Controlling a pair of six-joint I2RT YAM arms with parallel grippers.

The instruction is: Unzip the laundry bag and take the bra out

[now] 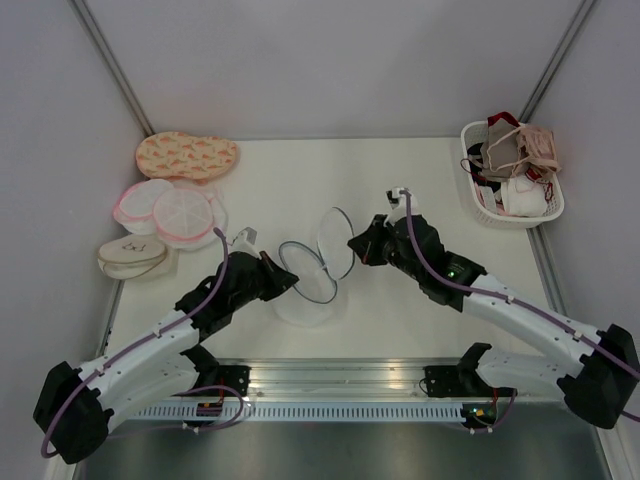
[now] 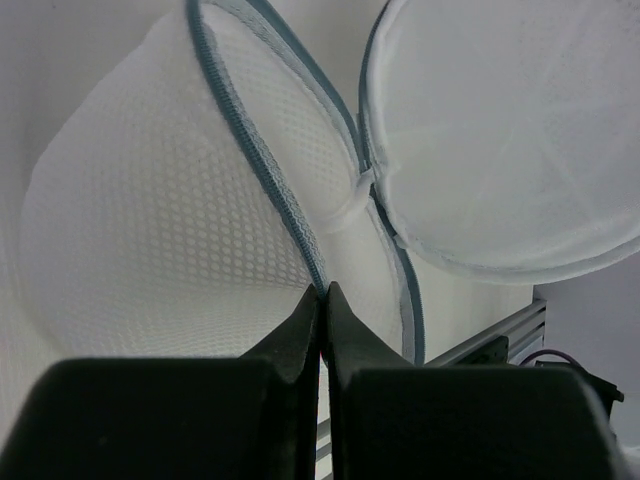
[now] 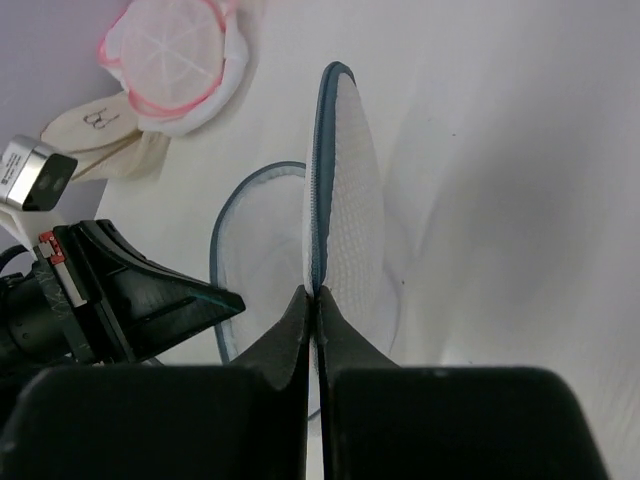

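Observation:
The laundry bag (image 1: 318, 262), round white mesh with a blue-grey zipper rim, stands unzipped at the table's middle, its two halves spread like a clamshell. My left gripper (image 1: 290, 280) is shut on the rim of the left half (image 2: 150, 230). My right gripper (image 1: 352, 243) is shut on the rim of the upright right half (image 3: 345, 200). Both pairs of jaws pinch the zipper edge, at the left gripper (image 2: 322, 290) and at the right gripper (image 3: 312, 292). No garment shows inside either half. A pale pink bra (image 1: 543, 150) lies on top of the heap in the basket at the back right.
A white basket (image 1: 480, 205) with a taupe bra and a white garment stands at the back right. At the back left lie an orange patterned case (image 1: 187, 155), pink-rimmed mesh cases (image 1: 170, 210) and a beige case (image 1: 132, 255). Walls close in both sides.

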